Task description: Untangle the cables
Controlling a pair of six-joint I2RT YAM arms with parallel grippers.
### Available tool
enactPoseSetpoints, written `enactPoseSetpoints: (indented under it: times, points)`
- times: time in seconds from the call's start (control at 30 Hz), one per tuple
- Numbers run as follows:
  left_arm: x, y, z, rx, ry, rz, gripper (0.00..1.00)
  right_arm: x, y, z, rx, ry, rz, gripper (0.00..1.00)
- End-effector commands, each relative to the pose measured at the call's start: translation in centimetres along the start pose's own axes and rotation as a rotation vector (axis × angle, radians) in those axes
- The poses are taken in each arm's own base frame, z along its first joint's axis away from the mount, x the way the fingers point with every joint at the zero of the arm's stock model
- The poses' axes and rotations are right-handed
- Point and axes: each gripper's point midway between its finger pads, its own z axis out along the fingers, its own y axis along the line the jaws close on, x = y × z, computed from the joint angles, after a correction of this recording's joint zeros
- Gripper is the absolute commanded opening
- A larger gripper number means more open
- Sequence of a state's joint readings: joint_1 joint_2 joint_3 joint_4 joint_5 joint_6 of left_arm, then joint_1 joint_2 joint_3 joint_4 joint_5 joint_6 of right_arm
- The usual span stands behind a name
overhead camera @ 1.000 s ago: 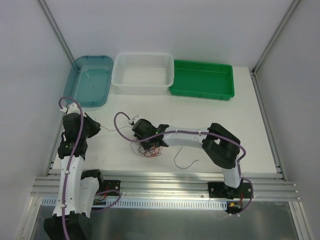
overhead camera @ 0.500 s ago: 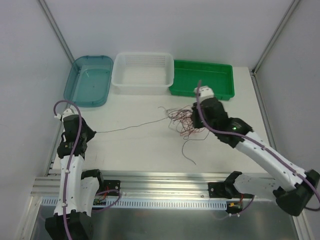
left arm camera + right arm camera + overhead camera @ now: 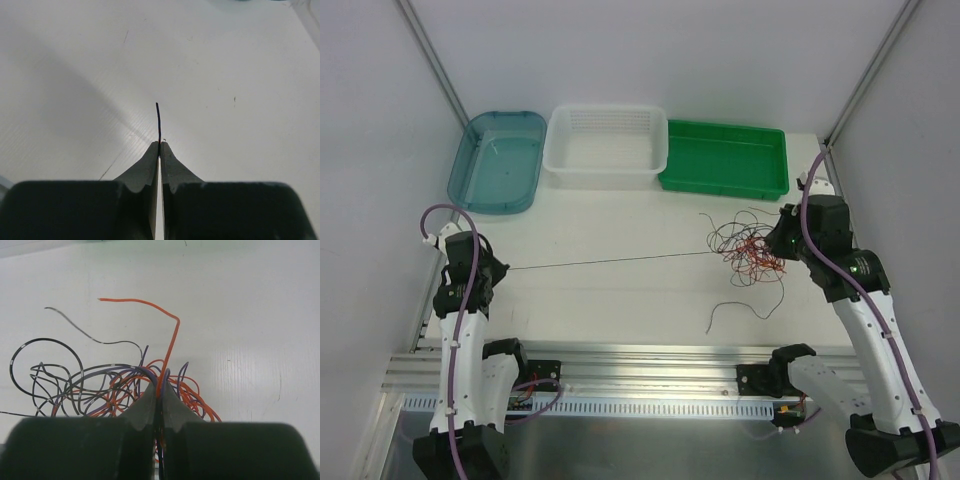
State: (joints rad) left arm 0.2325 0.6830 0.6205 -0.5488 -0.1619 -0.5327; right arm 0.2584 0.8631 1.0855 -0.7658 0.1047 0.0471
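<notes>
The knot of hair-thin orange-red, black and dark grey cables [image 3: 745,250] sits by the right edge of the white counter [image 3: 620,310], short of its far right corner. One thin black strand [image 3: 610,261] runs from it almost straight across to the left edge. The right gripper [image 3: 782,240], right beside the knot, is clamped on its wires. The left gripper [image 3: 159,147] is pinched on the strand's end. Drawing the two apart along that left-right line should slip the strand free.

Left gripper [image 3: 159,146] clamped tight, arm low at left; right gripper [image 3: 159,392] clamped, arm extended far right.
</notes>
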Motion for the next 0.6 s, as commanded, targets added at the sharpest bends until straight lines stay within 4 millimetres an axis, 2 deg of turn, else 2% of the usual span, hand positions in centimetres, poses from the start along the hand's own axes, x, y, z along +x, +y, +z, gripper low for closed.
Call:
enactPoseSetpoints:
  times: [0.0,0.07,0.1,0.13,0.17,0.23,0.27,0.43,0.47,0.53,0.57]
  points:
    - [-2.8,2.8,-0.3,-0.159,-0.11,0.002,0.0,-2.7,-2.6,-1.4,0.123,-0.068,0.011,0.01]
    - [-2.1,1.7,0.0,-0.099,-0.067,0.015,0.0,-2.8,0.2,-1.2,-0.038,-0.064,0.006,0.01]
    - [-1.7,0.9,0.1,-0.055,-0.044,0.025,0.0,-1.9,1.8,-0.6,-0.133,-0.034,0.004,0.01]
    - [-0.8,-0.8,0.2,0.04,0.009,0.058,0.0,-1.2,4.4,-0.9,-0.281,-0.001,0.005,0.01]
    - [0.0,-1.8,0.4,0.095,0.046,0.079,0.0,-1.2,5.7,-0.6,-0.348,-0.004,0.006,0.01]
    - [0.7,-3.9,0.4,0.201,0.07,0.135,0.01,0.4,7.0,0.1,-0.407,0.05,-0.011,0.01]
    - [1.7,-5.0,0.2,0.259,0.11,0.16,0.03,1.2,8.1,0.1,-0.435,0.068,-0.048,0.01]
    - [6.5,-9.2,-1.9,0.486,0.283,0.269,0.18,4.4,10.0,1.3,-0.454,0.156,-0.154,0.01]
    - [7.0,-9.5,-2.3,0.512,0.302,0.269,0.29,4.5,10.3,1.4,-0.466,0.152,-0.187,0.01]
    - [8.2,-10.7,-3.8,0.604,0.34,0.29,0.42,4.8,10.8,1.4,-0.48,0.163,-0.201,0.01]
    - [8.4,-11.1,-4.6,0.646,0.337,0.298,0.6,5.0,11.2,1.2,-0.494,0.168,-0.214,0.01]
